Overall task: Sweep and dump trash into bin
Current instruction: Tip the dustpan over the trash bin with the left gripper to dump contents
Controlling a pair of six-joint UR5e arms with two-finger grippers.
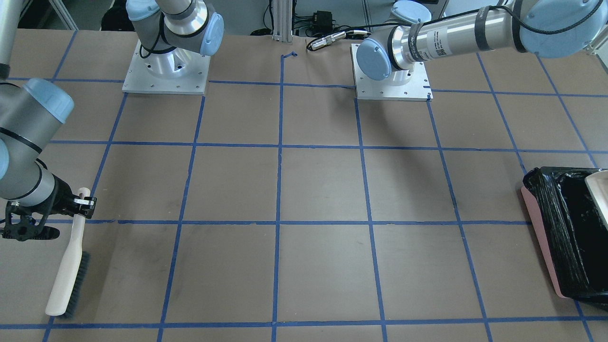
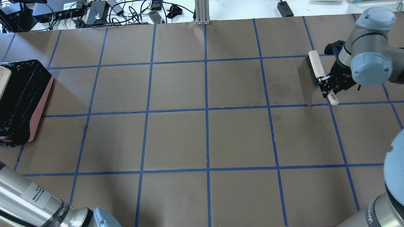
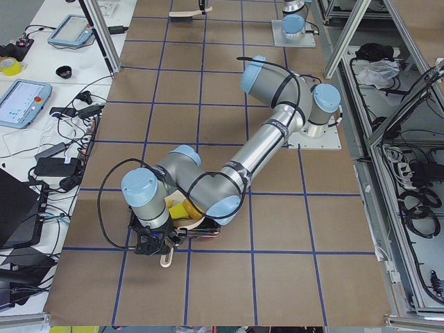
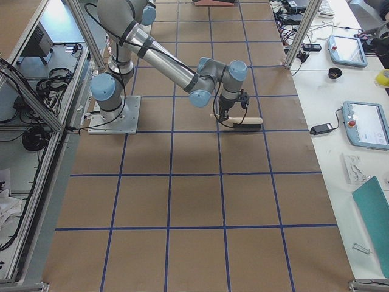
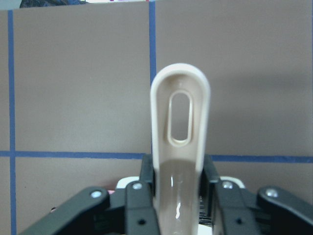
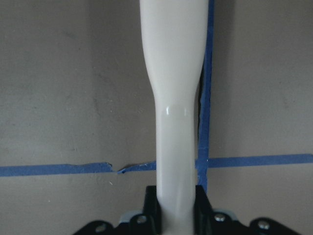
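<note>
Holding the dustpan [image 5: 180,122] over the bin [image 1: 555,223] in our left gripper [image 5: 180,196], brush [image 2: 315,64] clenched in our right gripper [image 2: 326,82], we judge sweeping done, dumping underway.

Even overhead light floods the robot bench, leaving soft shadows and little glare.

Bright, diffuse light from above throws only faint, blurred arm shadows across the brown bench [image 1: 323,190]. Highlights streak the glossy black liner of the bin [image 1: 558,213] and the metal tube of the left arm [image 1: 441,40]. White surfaces beyond the bench's far edge blow out in the overhead view. Both wrist views are soft at close range: the dustpan [image 5: 180,147] handle shows a small glint, and the brush [image 6: 173,73] handle is nearly washed white, with a narrow dark shadow beside it. In the side views, frame posts [image 3: 100,35] lean apart toward the edges.
</note>
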